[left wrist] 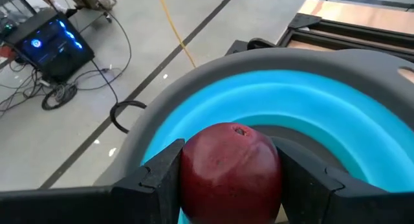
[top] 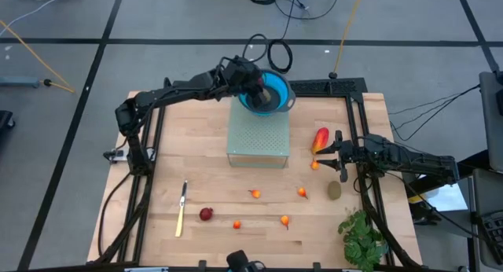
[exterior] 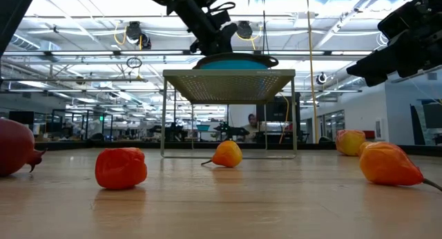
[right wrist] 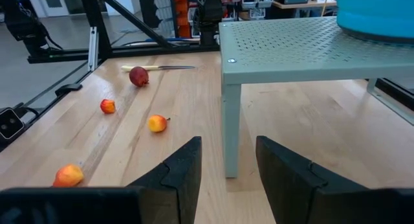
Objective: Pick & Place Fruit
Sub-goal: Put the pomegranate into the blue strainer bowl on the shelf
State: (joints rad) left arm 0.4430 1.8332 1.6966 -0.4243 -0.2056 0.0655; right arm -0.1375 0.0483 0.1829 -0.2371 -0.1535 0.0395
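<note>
Two arms: both over the wooden table (top: 212, 166), left at the far side, right at the right edge.
Left gripper (left wrist: 228, 179): fingers pinch a dark red round fruit (left wrist: 230, 166) directly over the blue bowl (top: 267, 93).
Bowl: sits on the far part of a perforated grey stand (top: 258, 137), near the table's far edge.
Right gripper (right wrist: 228, 162): fingers spread with nothing between them, low over the table beside the stand.
Red-and-yellow piece (top: 321, 138): on the table just beside the right gripper.
Orange pieces: one (top: 315, 165) at the right gripper's tip, four more scattered across the near half.
Second dark red fruit (top: 206, 215): on the table beside the yellow-handled knife (top: 181, 209).
Brownish-olive oval (top: 335, 191): near the leafy plant (top: 361, 237).
</note>
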